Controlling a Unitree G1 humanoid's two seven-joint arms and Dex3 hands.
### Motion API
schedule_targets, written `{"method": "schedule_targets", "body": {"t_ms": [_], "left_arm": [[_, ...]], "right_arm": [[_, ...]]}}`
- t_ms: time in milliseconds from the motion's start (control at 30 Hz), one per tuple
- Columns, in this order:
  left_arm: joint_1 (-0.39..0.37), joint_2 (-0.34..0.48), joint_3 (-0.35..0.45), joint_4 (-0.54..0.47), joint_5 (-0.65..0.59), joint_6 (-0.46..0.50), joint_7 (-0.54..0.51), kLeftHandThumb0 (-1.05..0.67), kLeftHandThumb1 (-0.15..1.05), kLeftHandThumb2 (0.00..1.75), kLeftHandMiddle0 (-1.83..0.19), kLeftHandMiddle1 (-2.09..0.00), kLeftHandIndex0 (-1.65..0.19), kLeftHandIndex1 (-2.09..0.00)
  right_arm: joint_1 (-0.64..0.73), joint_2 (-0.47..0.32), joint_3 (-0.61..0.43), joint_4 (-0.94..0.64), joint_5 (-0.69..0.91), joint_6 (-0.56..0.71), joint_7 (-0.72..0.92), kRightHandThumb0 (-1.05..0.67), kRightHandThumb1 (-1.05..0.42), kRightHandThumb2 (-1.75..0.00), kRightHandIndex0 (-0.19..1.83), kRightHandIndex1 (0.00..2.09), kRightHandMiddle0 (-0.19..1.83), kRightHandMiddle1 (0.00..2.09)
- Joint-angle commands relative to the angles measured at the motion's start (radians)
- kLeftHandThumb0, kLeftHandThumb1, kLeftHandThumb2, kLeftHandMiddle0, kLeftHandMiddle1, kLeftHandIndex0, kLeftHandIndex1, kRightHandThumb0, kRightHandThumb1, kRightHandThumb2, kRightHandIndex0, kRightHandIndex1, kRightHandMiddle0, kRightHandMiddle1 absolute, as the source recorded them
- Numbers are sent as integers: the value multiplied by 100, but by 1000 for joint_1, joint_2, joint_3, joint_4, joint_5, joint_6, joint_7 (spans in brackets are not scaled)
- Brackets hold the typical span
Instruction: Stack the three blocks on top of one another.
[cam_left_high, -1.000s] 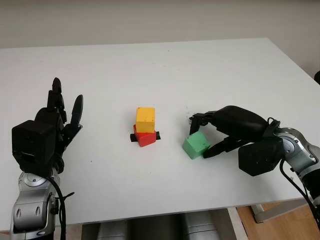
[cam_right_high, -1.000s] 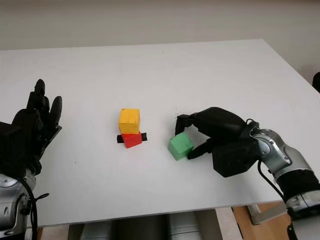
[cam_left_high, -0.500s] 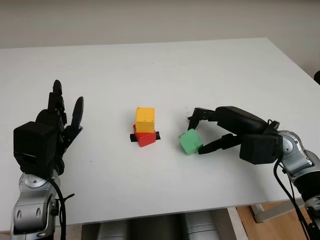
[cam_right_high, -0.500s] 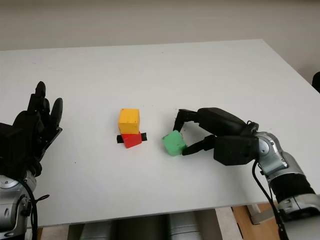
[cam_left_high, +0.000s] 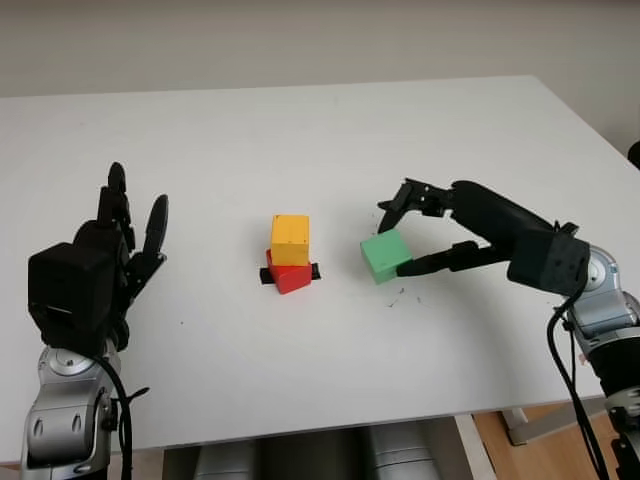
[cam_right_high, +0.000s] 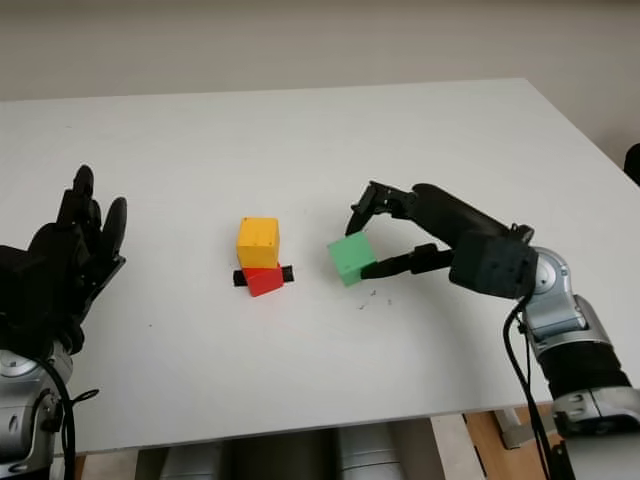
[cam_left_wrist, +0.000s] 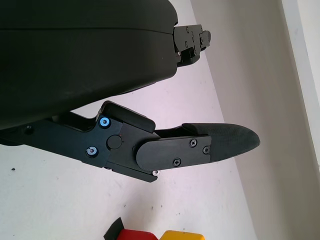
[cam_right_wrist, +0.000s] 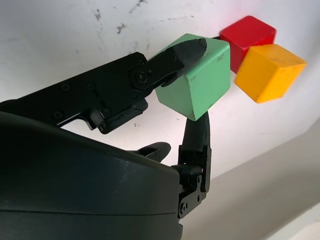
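A yellow block (cam_left_high: 291, 239) stands on a red block (cam_left_high: 290, 275) near the middle of the white table (cam_left_high: 300, 140); the red one sits on a black strip. My right hand (cam_left_high: 410, 236) is shut on a green block (cam_left_high: 385, 256), held lifted off the table just right of the stack. In the right wrist view the green block (cam_right_wrist: 195, 80) is pinched between black fingers (cam_right_wrist: 182, 52), with the red block (cam_right_wrist: 248, 36) and yellow block (cam_right_wrist: 269, 72) beyond it. My left hand (cam_left_high: 110, 250) is open, level at the table's left front.
A few small dark specks (cam_left_high: 400, 295) lie on the table under the lifted green block. The table's front edge (cam_left_high: 330, 420) runs close below both arms.
My right hand has lifted the green block off the table and carried it up and slightly toward the stack. The left hand has stayed put.
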Motion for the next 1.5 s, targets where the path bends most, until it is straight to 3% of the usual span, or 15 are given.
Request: {"method": "schedule_targets", "body": {"t_ms": [0, 300, 400, 567, 867, 1233, 1467], "left_arm": [[-13, 14, -4, 4, 5, -11, -3, -76, 105, 53, 19, -1, 16, -5], [-12, 9, 2, 4, -2, -12, -3, -76, 105, 53, 19, -1, 16, -5], [-13, 10, 2, 7, 0, -11, 0, -77, 105, 53, 19, -2, 16, -6], [-11, 7, 4, 7, -4, -19, 0, -78, 105, 52, 19, -2, 15, -6], [1, 6, 2, 1, 1, -19, 1, -77, 105, 54, 19, 0, 17, -5], [21, 4, -4, -16, 15, -10, 11, -77, 105, 55, 19, 0, 17, -5], [23, 0, -5, -16, 12, -15, 13, -78, 105, 54, 19, 0, 18, -5]], "right_arm": [[-31, 17, -29, -33, 34, 8, 6, -47, -99, -5, 37, 14, 32, 164], [-43, 58, -69, -111, 97, 105, 12, -50, -101, -6, 34, 13, 31, 162], [-55, 99, -88, -147, 165, 232, 20, -50, -100, -5, 32, 12, 32, 162], [-84, 169, -116, -245, 290, 550, 9, -45, -99, -5, 24, 8, 29, 170], [-181, 260, -107, -269, 344, 787, 9, -41, -103, -6, 18, 5, 26, 172], [-249, 355, -69, -161, 314, 844, 11, -44, -102, -5, 21, 6, 29, 172], [-240, 398, -47, -79, 251, 709, 8, -46, -100, -5, 24, 7, 33, 169]]}}
